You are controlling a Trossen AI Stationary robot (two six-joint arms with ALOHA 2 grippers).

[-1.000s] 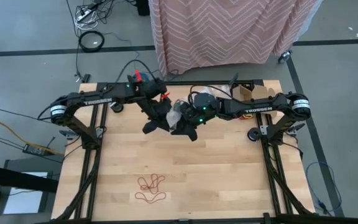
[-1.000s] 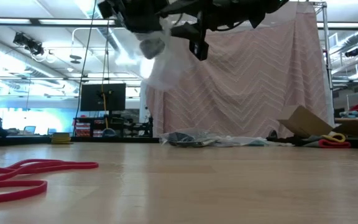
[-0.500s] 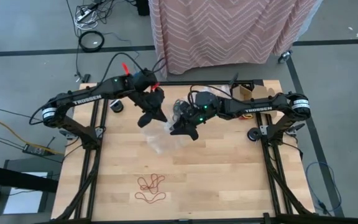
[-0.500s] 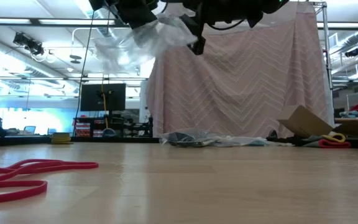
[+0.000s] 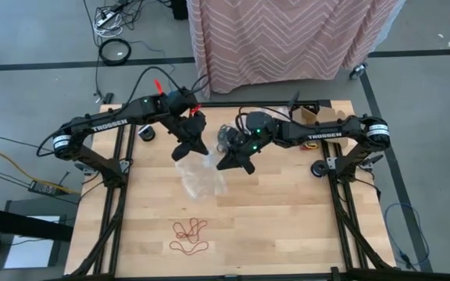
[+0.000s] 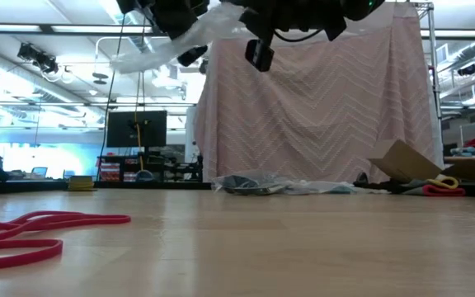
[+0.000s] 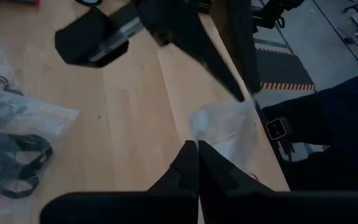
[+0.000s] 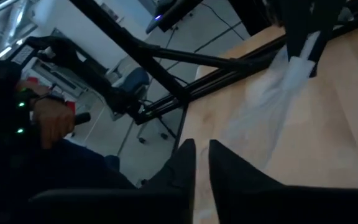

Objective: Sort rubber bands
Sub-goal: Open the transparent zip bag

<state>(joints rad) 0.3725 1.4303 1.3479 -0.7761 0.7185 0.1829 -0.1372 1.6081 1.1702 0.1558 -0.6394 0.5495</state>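
Note:
A clear plastic bag hangs in the air above the table's middle, held by my left gripper. My left gripper is shut on its left end and my right gripper is still closing near it. The low view shows the bag spread out high above the tabletop. Red rubber bands lie loose on the wood toward the near edge, large at the left of the low view. Dark rubber bands lie in clear bags on the table. My left gripper pinches an edge of the bag between its two fingertips, slanting down from the table's left. The bag spreads out beyond the fingers, clear of the table. My right gripper has its fingers a little apart, still closing, near the bag, coming from the table's right. In its own wrist view no contact shows.
A heap of clear bags lies at the table's far edge, with cardboard to its right. A pink patterned cloth hangs behind the table. A person's hand shows beyond the table's edge.
My left gripper has gone toward the table's left edge and a little up, keeping its hold. The bag, bunched between the two grippers a second ago, has been drawn out into a spread sheet. My right gripper has stayed in place and turned slightly.

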